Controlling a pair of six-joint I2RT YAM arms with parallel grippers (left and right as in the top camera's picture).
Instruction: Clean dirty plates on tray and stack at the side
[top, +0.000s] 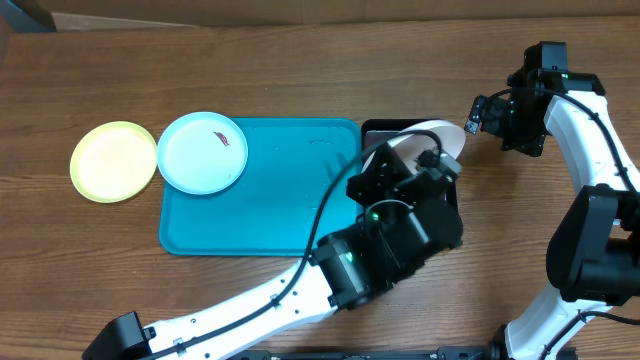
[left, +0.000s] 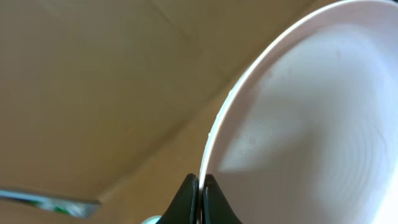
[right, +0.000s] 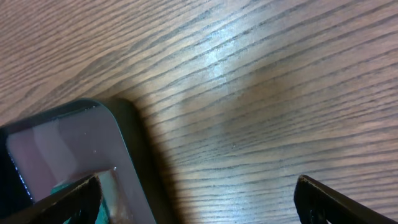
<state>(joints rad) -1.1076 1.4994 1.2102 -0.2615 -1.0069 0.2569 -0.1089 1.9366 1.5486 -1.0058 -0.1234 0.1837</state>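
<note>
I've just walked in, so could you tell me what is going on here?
The left gripper is shut on the rim of the white plate, holding it over the black tray. The right gripper hangs open above the table beside that tray. The light blue plate, smeared red, sits at the left end of the teal tray; the yellow plate lies on the table nearby.

My left arm (top: 290, 295) reaches from the near left edge toward the middle, and I see the left gripper (left: 200, 186) pinched tight on the rim of the white plate (left: 311, 124). My right arm (top: 590, 130) stands folded at the far right, the right gripper (right: 198, 186) spread wide and holding nothing
</note>
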